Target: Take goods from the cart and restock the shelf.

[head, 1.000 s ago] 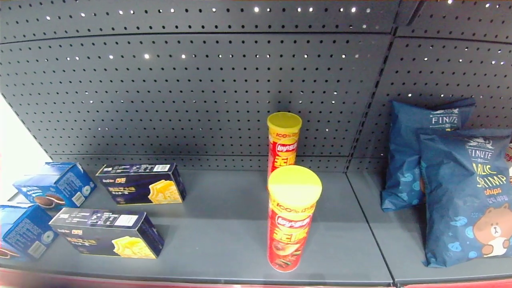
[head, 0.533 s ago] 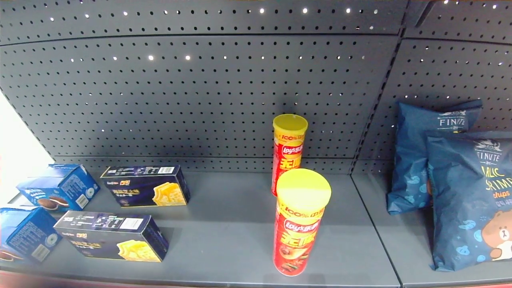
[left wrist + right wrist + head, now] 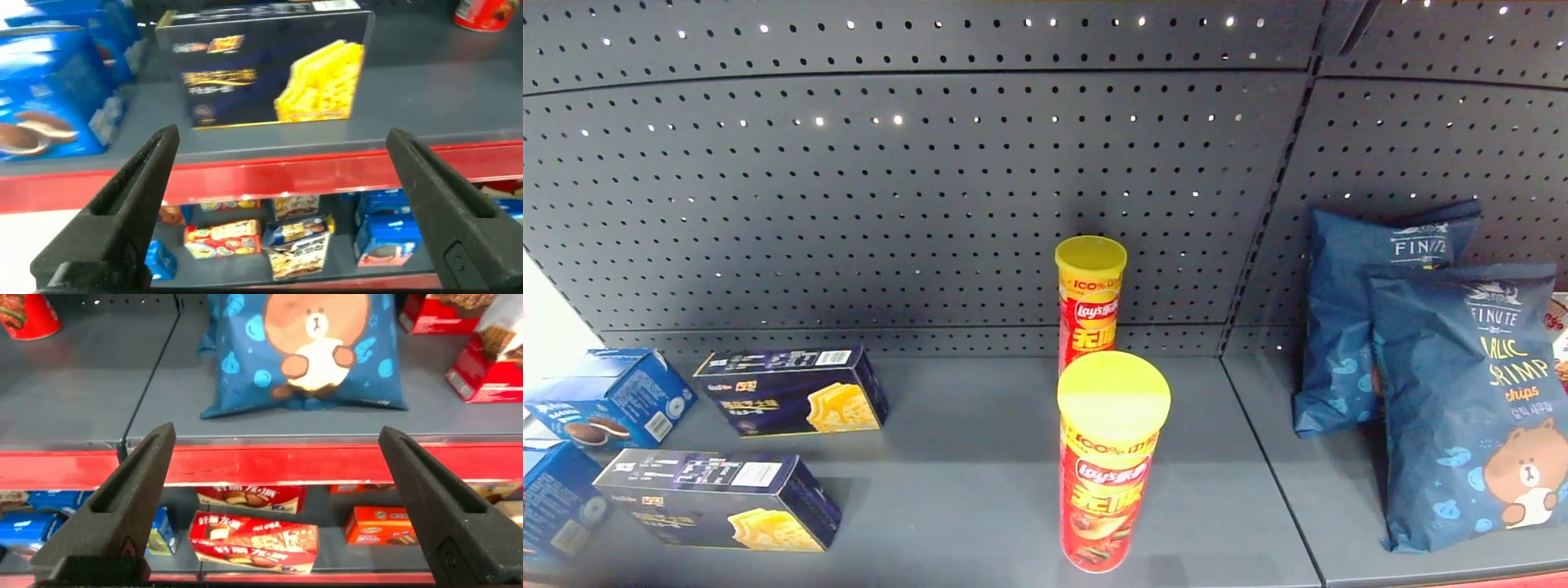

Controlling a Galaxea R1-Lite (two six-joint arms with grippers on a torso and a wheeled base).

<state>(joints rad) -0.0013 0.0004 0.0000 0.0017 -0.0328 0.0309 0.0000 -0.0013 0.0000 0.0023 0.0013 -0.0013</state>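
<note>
Left wrist view: left tool (image 3: pixel 282 137) spread wide, box (image 3: pixel 270 69) on the shelf (image 3: pixel 327 159) just beyond it; right tool (image 3: pixel 276 431) spread too, bag (image 3: pixel 302 351) beyond.

on the shelf (image 3: pixel 980 482) the front can (image 3: pixel 1112 469) stands mid-shelf near the edge, the rear can (image 3: pixel 1089 302) directly behind it. left of them lie the rear box (image 3: pixel 792 392) and the front box (image 3: pixel 715 500); to the right, the front bag (image 3: pixel 1462 400) overlaps the rear bag (image 3: pixel 1347 327).

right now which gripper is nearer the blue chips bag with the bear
Right. The right gripper faces the bear bag from just off the shelf edge; the left gripper faces the dark box far to its left.
</note>
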